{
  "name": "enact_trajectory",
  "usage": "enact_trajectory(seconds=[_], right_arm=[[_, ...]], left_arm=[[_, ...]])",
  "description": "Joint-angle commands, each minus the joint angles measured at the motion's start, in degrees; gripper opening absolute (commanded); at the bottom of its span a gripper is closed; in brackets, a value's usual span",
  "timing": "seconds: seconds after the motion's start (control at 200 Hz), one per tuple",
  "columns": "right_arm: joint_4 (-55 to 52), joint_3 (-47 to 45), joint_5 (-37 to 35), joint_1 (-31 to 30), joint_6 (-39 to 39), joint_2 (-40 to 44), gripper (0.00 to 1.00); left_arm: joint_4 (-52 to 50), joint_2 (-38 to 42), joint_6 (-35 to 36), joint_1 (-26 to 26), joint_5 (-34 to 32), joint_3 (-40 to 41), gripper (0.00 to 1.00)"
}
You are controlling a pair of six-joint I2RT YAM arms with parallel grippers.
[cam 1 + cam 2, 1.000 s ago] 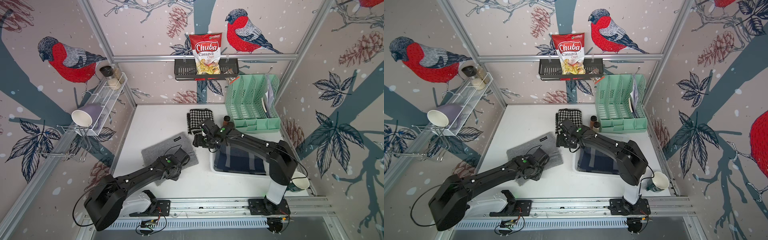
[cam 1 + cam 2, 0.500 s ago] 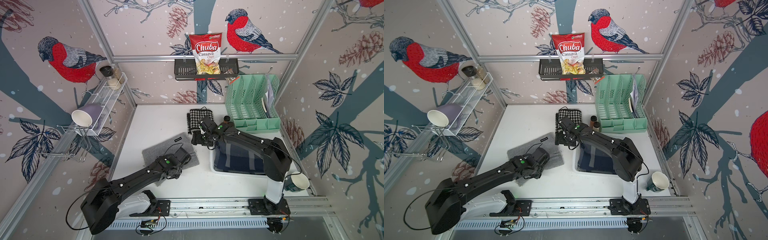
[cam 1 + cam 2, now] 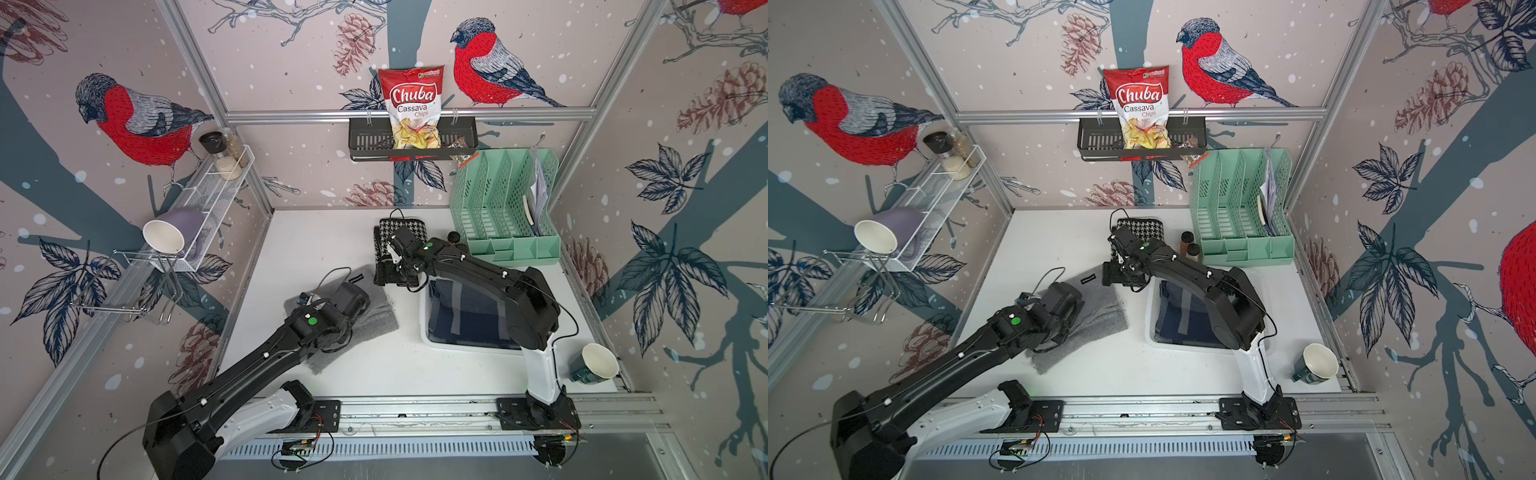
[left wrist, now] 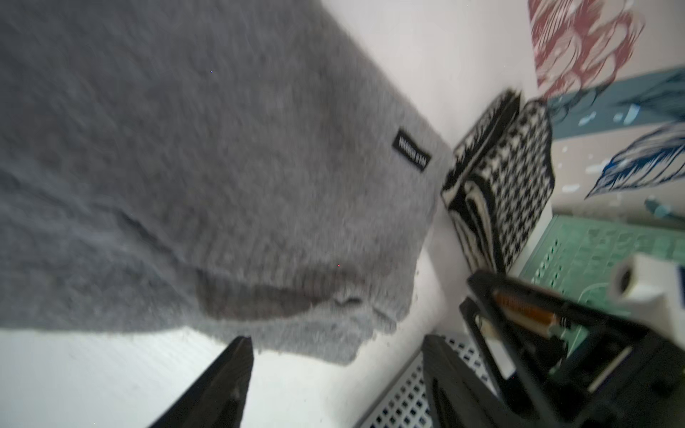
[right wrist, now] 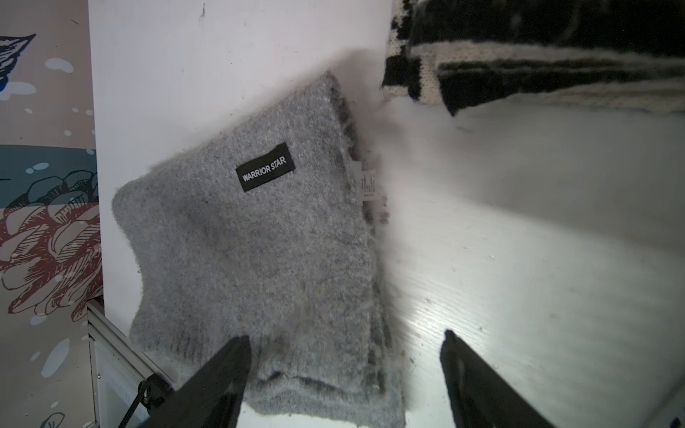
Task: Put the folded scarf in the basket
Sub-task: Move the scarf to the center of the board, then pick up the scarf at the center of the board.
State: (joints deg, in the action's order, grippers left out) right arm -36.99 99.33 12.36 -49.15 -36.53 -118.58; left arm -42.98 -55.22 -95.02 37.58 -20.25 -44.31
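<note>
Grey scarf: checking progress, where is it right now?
In both top views the grey scarf lies on the table, outside and left of the basket, nearer the robot than the houndstooth scarf.

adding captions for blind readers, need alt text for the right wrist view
A folded grey scarf with a black WARRIOR STAR label lies on a white table. The right gripper is open above the scarf's near edge. A black-and-white scarf lies just beyond.

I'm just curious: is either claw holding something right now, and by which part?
Nothing is held: the left gripper and right gripper both stand open near the grey scarf, gripping no part of it.
</note>
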Motion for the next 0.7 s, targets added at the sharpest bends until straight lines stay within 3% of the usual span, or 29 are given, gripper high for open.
enact_trajectory(seconds=[0.0, 0.12, 0.3, 0.425, 0.69], right_arm=[[-2.57, 3.13, 1.31, 0.12, 2.44, -2.95, 0.86], [-4.29, 6.83, 2.04, 0.20, 3.98, -7.03, 0.86], [-5.15, 10.00, 3.07, 0.19, 5.13, -11.22, 0.86], [-5.46, 11.09, 3.54, 0.19, 5.24, -12.85, 0.86], [-5.11, 11.19, 4.60, -0.13, 5.26, -14.36, 0.86]], left_arm=[[-0.91, 2.35, 16.33, -12.69, 5.97, 2.05, 0.77], [-0.23, 1.82, 27.05, -26.32, 10.54, 3.78, 0.78], [3.42, 0.14, 34.90, -39.76, 14.01, 7.33, 0.78], [5.77, -1.26, 36.83, -43.47, 14.22, 9.03, 0.78], [11.72, -5.50, 37.21, -46.00, 16.92, 14.97, 0.79]])
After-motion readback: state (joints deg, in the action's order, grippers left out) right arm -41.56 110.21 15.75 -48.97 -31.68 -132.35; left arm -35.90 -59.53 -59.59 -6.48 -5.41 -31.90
